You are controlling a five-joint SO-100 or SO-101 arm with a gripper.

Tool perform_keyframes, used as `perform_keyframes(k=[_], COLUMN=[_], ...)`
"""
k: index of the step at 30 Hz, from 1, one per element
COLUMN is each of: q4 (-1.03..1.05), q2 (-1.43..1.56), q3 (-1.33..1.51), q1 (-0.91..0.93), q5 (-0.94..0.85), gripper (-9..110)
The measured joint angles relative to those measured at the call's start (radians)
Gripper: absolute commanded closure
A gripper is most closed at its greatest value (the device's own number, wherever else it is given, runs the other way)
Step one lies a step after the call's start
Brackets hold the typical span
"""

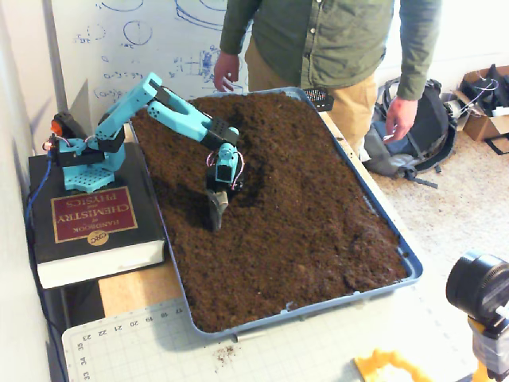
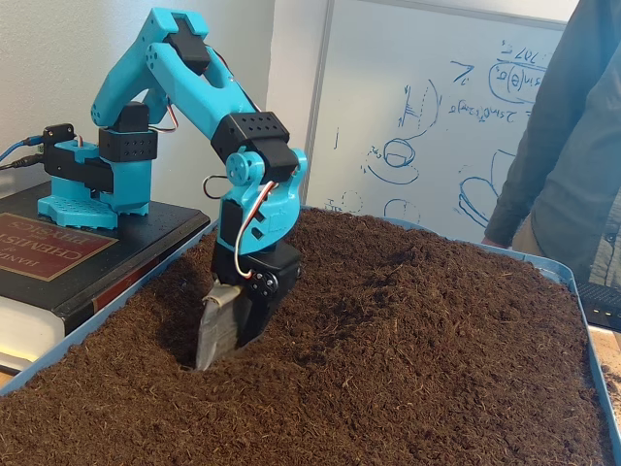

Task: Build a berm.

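Note:
My blue arm reaches over a blue tray (image 1: 411,265) filled with dark brown crumbly soil (image 1: 302,199). The gripper (image 1: 216,216) carries a grey metal blade and points down, its tip sunk into the soil near the tray's left side in one fixed view. In the other fixed view the gripper (image 2: 217,351) stands almost upright, jaws close together, with a shallow hollow (image 2: 179,325) to its left. Just beyond it lies another dark hollow (image 1: 248,179). I cannot make out a berm as a distinct ridge in either view.
The arm's base (image 1: 79,159) sits on a thick black book (image 1: 91,219) left of the tray. A person (image 1: 334,48) stands at the tray's far end, hands hanging near the rim. A whiteboard (image 2: 437,116) is behind. A camera (image 1: 481,290) stands at the front right.

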Motion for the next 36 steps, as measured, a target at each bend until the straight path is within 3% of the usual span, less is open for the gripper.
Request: perform_keyframes(k=[19,36], q4=[-0.002,-0.110], q2=[-0.044,-0.058], q3=[-0.077,-0.337], q1=[-0.026,-0.110], q5=[0.000,0.000], gripper=[101,101])
